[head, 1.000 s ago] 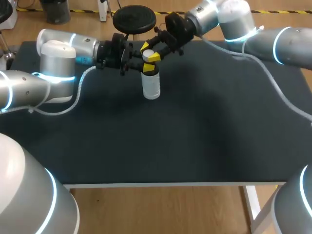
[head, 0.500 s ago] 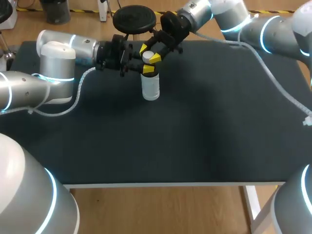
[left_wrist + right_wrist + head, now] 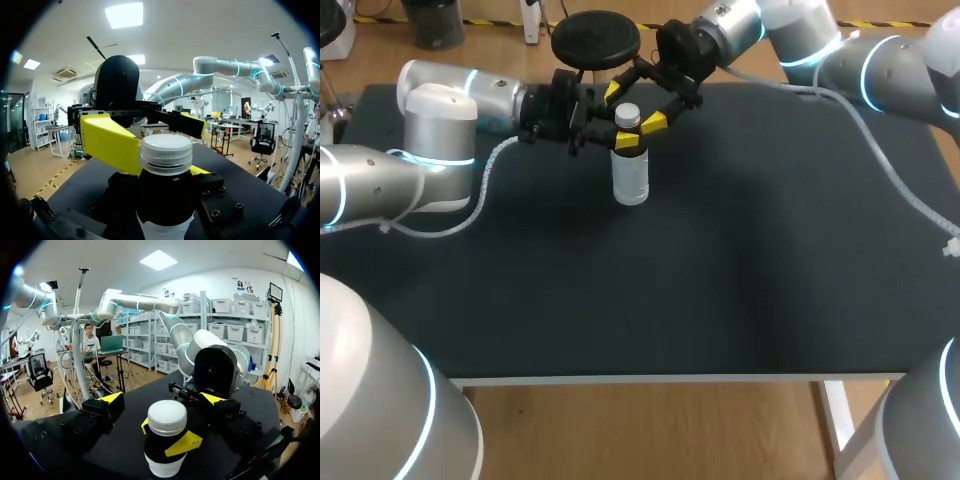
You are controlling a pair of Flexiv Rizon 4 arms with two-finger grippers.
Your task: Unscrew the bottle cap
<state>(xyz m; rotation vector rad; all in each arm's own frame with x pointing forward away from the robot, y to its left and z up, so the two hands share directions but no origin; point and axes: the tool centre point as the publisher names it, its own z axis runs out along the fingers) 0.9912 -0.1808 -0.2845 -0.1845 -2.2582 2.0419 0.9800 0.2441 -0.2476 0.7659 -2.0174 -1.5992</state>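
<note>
While left jaws clamp it, cylindrical bottle (image 3: pixel 631 180), ribbed cap (image 3: pixel 166 152) (white).

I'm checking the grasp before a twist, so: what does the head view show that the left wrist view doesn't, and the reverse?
Only the head view shows the whole bottle standing upright on the table, with the left gripper clamped on its neck from the side. Only the left wrist view shows the fine ridges around the cap. Both show the right gripper open, one yellow finger on either side of the cap, which sits on the bottle.
</note>
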